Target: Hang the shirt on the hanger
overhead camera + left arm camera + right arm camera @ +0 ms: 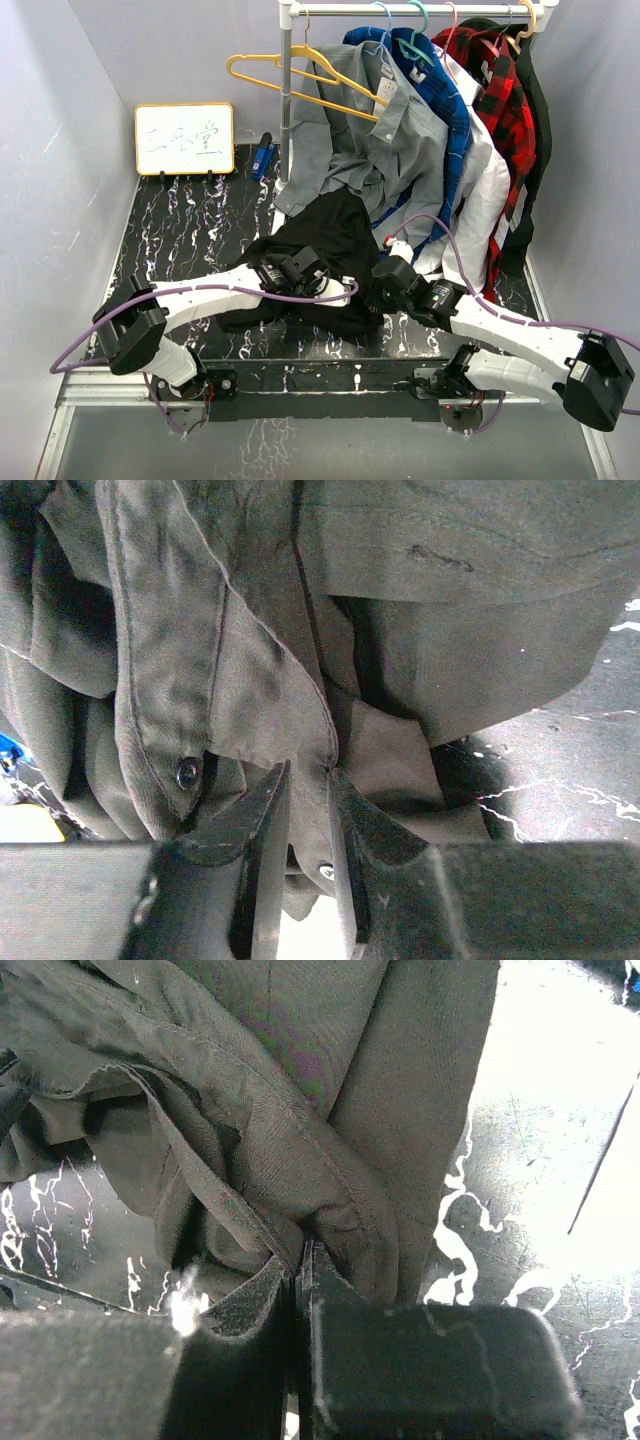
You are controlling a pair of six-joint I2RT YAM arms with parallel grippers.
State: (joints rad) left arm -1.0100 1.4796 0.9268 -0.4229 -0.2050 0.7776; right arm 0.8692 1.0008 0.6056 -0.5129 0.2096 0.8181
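The shirt [335, 230], soft matte black, lies crumpled between both grippers on the veined marble table [190, 230]. The right gripper [300, 1250] is clamped on a thick rolled fold. Only its wrist view shows the left gripper [310, 775] narrowly parted around a stitched hem, a snap button [187, 772] beside it; whether it grips is unclear. The thin yellow hanger [255, 80] hangs far beyond.

Left gripper [308, 780] at bottom edge, jaws a narrow gap apart, shirt [250, 630] hem running down between them; firm grip unclear. Crumpled folds fill the frame, a snap [187, 772] beside left finger. Marbled table [570, 770] at right.
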